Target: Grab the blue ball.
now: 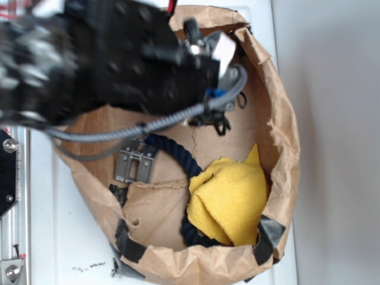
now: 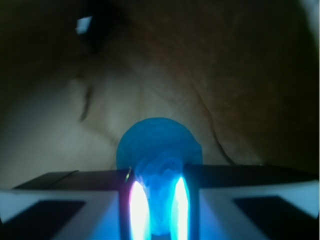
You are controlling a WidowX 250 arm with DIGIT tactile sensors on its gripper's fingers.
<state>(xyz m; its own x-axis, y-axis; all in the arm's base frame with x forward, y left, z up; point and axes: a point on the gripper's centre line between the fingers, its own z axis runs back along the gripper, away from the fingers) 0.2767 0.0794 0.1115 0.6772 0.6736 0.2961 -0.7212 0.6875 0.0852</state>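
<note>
In the wrist view the blue ball (image 2: 157, 142) is a smooth teal-blue sphere squeezed between my two fingers, with its upper half bulging past their tips. My gripper (image 2: 159, 175) is shut on it, above the brown paper floor of the bag. In the exterior view the black arm covers the upper left of the bag. The gripper (image 1: 214, 110) reaches down inside the bag near its far wall, and only a small blue patch (image 1: 215, 93) shows under the arm there.
A crumpled brown paper bag (image 1: 285, 136) lies open on a white table. Inside it are a yellow cloth (image 1: 228, 199), a dark navy twisted rope (image 1: 178, 151) and a grey metal bracket (image 1: 135, 163). Black tape (image 1: 268, 234) patches the rim. A grey cable (image 1: 178, 119) hangs from the arm.
</note>
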